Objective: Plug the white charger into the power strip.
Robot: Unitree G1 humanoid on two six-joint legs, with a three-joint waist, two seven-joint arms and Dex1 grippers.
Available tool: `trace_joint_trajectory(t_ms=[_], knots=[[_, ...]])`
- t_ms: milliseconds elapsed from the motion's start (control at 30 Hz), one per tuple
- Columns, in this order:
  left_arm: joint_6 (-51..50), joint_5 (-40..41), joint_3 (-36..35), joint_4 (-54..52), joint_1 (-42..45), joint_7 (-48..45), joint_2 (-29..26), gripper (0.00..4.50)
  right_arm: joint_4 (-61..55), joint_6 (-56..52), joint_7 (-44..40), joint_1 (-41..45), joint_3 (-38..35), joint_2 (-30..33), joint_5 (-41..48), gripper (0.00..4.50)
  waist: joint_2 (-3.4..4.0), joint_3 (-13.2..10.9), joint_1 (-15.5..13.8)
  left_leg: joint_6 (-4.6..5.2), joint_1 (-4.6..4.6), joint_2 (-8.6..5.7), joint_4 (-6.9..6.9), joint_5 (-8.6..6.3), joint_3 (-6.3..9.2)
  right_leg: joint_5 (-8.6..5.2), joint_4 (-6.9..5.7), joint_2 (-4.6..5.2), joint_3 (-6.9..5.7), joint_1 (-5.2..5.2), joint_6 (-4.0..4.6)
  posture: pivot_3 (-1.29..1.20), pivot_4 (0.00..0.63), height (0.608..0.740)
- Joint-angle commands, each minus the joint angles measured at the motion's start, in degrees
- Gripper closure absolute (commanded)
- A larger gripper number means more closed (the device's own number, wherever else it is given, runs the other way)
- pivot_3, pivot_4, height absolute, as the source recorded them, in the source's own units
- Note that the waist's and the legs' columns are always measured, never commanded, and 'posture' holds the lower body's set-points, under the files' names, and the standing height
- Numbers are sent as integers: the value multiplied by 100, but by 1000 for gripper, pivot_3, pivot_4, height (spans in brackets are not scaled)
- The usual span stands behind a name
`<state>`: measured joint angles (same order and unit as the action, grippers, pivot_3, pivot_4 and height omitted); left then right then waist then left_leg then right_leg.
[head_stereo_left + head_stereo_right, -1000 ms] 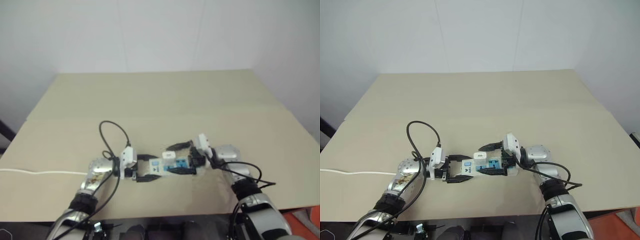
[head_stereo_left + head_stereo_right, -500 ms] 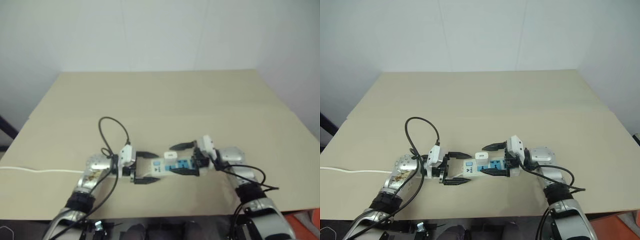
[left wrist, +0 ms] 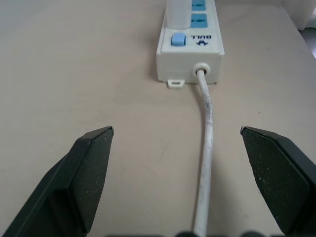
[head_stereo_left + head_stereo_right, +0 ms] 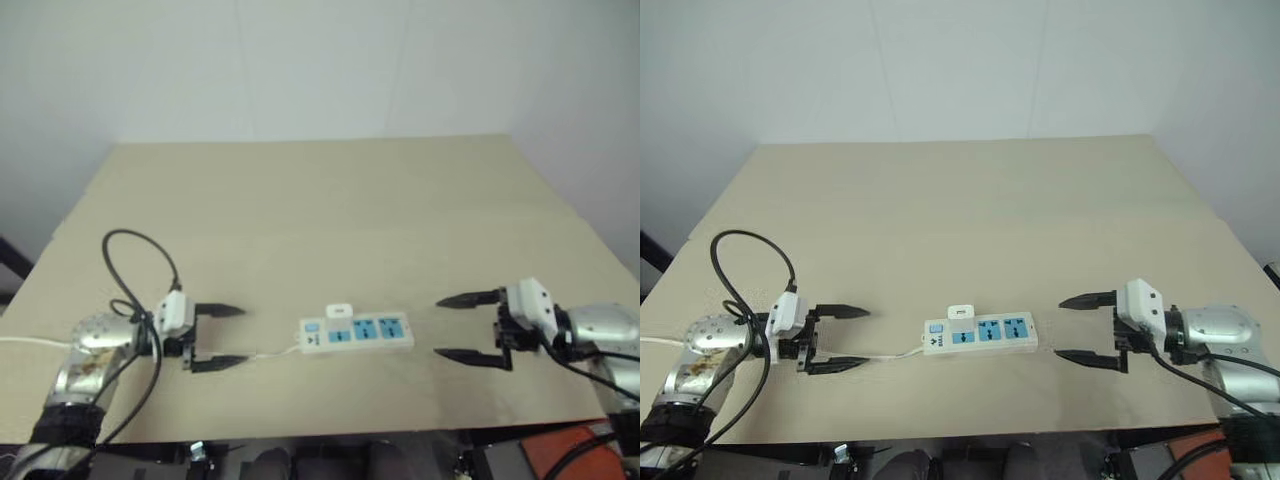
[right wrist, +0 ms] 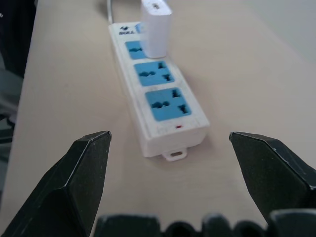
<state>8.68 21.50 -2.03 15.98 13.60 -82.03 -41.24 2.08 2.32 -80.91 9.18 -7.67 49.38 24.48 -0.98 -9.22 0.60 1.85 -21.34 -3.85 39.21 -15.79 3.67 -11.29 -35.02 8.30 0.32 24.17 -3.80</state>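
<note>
Showing both arms drawn apart since a second ago: the left tool (image 4: 836, 338) and right tool (image 4: 1086, 328), which then crowded the long white plastic power strip (image 4: 980, 332) from either end, now stand well clear of it at 9 and 3 o'clock. Each tool has its two black fingers spread wide and holds nothing. The small white rectangular charger block (image 4: 960, 314) stands upright in the blue socket nearest the switch end, at about 11 o'clock on the strip; the two other blue sockets are bare. Seen from the right wrist, the charger (image 5: 156, 28) sits square on its socket face, so the plugging step appears done, though how deeply the pins are seated cannot be told. The thin white cord (image 3: 205, 163) runs from the switch end toward the left tool, passing between its fingers without touching them. The pale beige bench (image 4: 970, 210) lies open from 10 to 2 o'clock; its near edge is close beneath both tools, and its right edge lies just beyond the right arm.
</note>
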Motion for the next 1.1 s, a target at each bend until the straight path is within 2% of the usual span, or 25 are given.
trace_joint_trajectory(t_ms=[33, 100, 167, 200, 267, 367, 600, 867, 1100], knots=[[-281, 261, -1, -303, 97, 18, 149, 19, -333, 96, 209, -72, -156, 33, -22, 0, -2, -1, -10, 1, 0, 0, 0, 0, -1, 0, 0, 0, 1, 0, 0, 0, 150, 740], [-352, 298, 29, -432, 130, 105, 305, 19, -355, 106, 313, -82, -130, 2, -70, 0, -4, -3, -8, 2, -1, 1, 0, -1, -4, 0, 0, 0, 1, 4, 0, 0, 150, 740], [-435, 267, 84, -462, 175, 104, 386, 19, -391, -511, 198, -53, -126, 99, 314, 0, -8, -4, -9, 3, -2, 1, 0, -2, -8, 0, 1, 0, 5, 4, 0, 0, 150, 740], [-673, 306, 136, -464, 211, 7, 345, 19, -432, -978, 177, -14, -143, 174, 552, 0, -8, -5, -9, 3, -1, 2, 0, -2, -9, 0, 0, 0, 6, 3, 0, 0, 150, 740], [-881, 367, 220, -557, 229, -277, 229, 19, -555, -1111, 233, -53, -281, 205, 659, 0, -8, -5, -1, 3, -1, 4, 0, -2, -10, 1, 0, 0, 7, 3, 1, 0, 150, 740], [-1040, 441, 176, -623, 234, -472, 101, 19, -746, -1007, 405, -102, -359, 139, 587, 0, -8, -6, 24, 7, 0, 11, 0, -4, -18, 1, 0, -5, 14, 7, 1, 0, 150, 740], [-882, 389, -26, -795, 34, -101, 154, 19, -984, -1106, 327, -255, -367, 164, 719, 0, -15, -11, 4, 7, 0, 15, 0, -5, -23, 1, 2, -8, 15, 6, 1, 0, 150, 740], [-1014, 522, -117, -1391, -467, 38, 92, 19, -1021, -830, 450, -250, -206, -8, 477, 0, -18, -14, 5, 7, 3, 20, -1, -5, -30, 2, 1, -9, 20, 7, 2, 0, 150, 740], [-1104, 502, -56, -1634, -551, 217, 97, 19, -1059, -716, 587, -283, -177, -140, 326, 0, -18, -14, 1, 7, 3, 21, -1, -5, -32, 2, 1, -9, 20, 6, 3, 0, 150, 740]])
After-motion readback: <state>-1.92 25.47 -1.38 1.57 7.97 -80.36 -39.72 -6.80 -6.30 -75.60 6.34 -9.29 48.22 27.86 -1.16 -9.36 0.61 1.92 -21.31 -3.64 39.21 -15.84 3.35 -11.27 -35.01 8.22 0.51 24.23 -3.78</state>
